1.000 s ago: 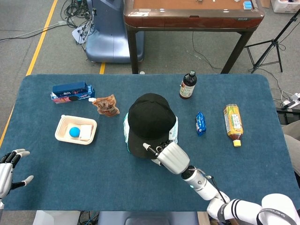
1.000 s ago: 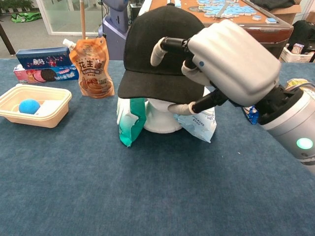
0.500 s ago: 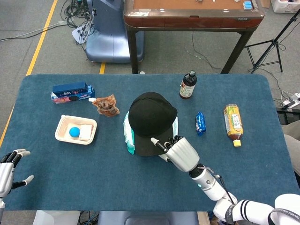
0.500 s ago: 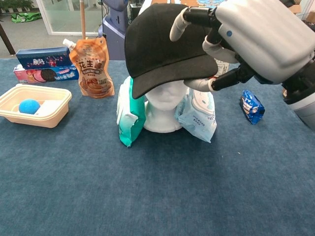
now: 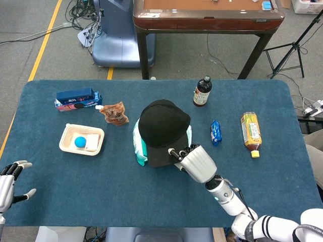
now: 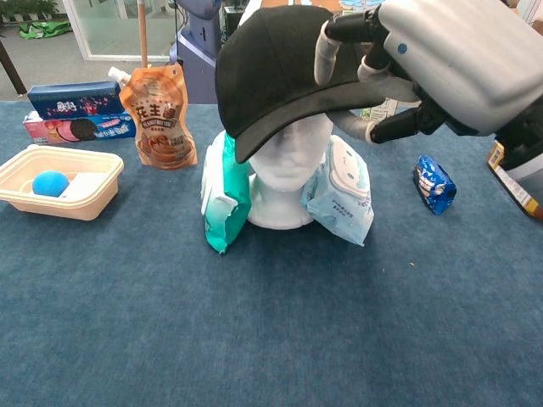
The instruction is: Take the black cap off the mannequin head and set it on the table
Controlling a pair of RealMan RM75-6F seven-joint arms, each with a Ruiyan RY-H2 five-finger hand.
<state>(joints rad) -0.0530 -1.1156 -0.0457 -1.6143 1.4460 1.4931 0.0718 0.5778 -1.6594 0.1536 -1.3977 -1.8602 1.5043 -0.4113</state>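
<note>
The black cap (image 6: 276, 68) (image 5: 163, 128) sits tilted on the white mannequin head (image 6: 290, 170), its brim raised on the right side so the face shows. My right hand (image 6: 441, 59) (image 5: 196, 162) pinches the brim between thumb below and fingers on top. My left hand (image 5: 9, 182) hangs at the table's front left corner, holding nothing, fingers apart. It does not show in the chest view.
Wet-wipe packs (image 6: 339, 191) lean against the mannequin head on both sides. A tan tray (image 5: 81, 139) with a blue ball, an orange pouch (image 5: 114, 113), a cookie box (image 5: 77, 98), a dark bottle (image 5: 202, 91), a blue packet (image 5: 215, 132) and a lying tea bottle (image 5: 251, 132) dot the table.
My right hand has lifted the brim up and to the right. The cap has tilted back, and the mannequin's face has come into sight. The left hand has stayed put.
</note>
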